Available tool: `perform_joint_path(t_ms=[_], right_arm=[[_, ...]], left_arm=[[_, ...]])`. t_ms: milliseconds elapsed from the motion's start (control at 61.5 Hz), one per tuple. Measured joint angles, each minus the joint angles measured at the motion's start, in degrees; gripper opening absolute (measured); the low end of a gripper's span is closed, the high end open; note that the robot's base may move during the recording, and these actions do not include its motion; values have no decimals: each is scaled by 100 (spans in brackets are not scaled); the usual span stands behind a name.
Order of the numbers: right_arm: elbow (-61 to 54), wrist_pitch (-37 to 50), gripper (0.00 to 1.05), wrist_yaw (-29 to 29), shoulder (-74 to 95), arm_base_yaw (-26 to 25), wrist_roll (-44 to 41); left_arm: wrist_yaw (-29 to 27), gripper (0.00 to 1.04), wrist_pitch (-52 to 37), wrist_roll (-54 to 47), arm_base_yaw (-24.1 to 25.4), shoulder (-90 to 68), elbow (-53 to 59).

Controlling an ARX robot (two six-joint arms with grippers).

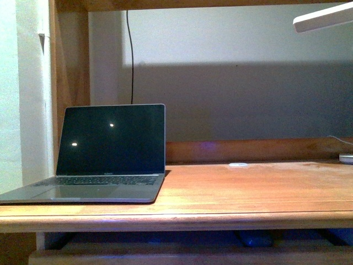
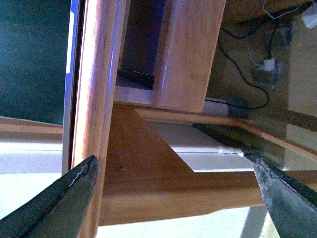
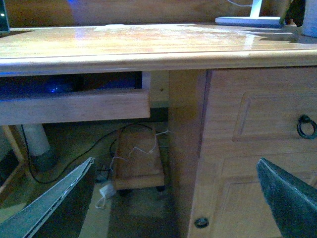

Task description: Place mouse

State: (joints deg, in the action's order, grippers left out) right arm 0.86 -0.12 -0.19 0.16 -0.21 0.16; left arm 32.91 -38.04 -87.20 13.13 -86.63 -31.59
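Front view is showing what is probably the mouse (image 1: 255,238): a small dark rounded shape lying in shadow in the pull-out tray (image 1: 165,256) under the bench (image 1: 248,187). It is too dim there to be sure of its outline. Nothing is touching it, and neither arm is appearing in this view.

Judging by its kind, it is likely handling as a light, stiff thing with a smooth plastic shell. A pinch on the low dome is likely slipping off, so the better hold is across its two long sides, low down and near mid-length, with a gentle squeeze. The tray's front board and the bench edge above are leaving little room, so a flat, low reach is looking necessary.

Up on the bench, the laptop (image 1: 110,149) is standing open at the left and a white disc (image 1: 238,164) is lying near the back, with bare wood between them for setting the mouse down.

The left end effector (image 2: 174,166) is hanging beside the bench edge with its jaws wide apart, holding nothing. The right end effector (image 3: 176,162) is hovering low before the bench, fingers likewise spread and empty
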Motion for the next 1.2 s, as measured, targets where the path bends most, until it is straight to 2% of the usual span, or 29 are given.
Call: perform_joint_path(t_ms=[325,569,878,1204], right_arm=[[0,0,97,0,0,0,0],[0,0,97,-2,0,0,0],[0,0,97,0,0,0,0],[0,0,97,0,0,0,0]], left_arm=[[208,97,-905,-151,-437,-1158,-551],[310,97,-1178,-348,-693,-1843,-820],[463,97,-1178,-918,-752,-2461,-1303],[361,97,-1091,-1176,-911,-2887,-1921]])
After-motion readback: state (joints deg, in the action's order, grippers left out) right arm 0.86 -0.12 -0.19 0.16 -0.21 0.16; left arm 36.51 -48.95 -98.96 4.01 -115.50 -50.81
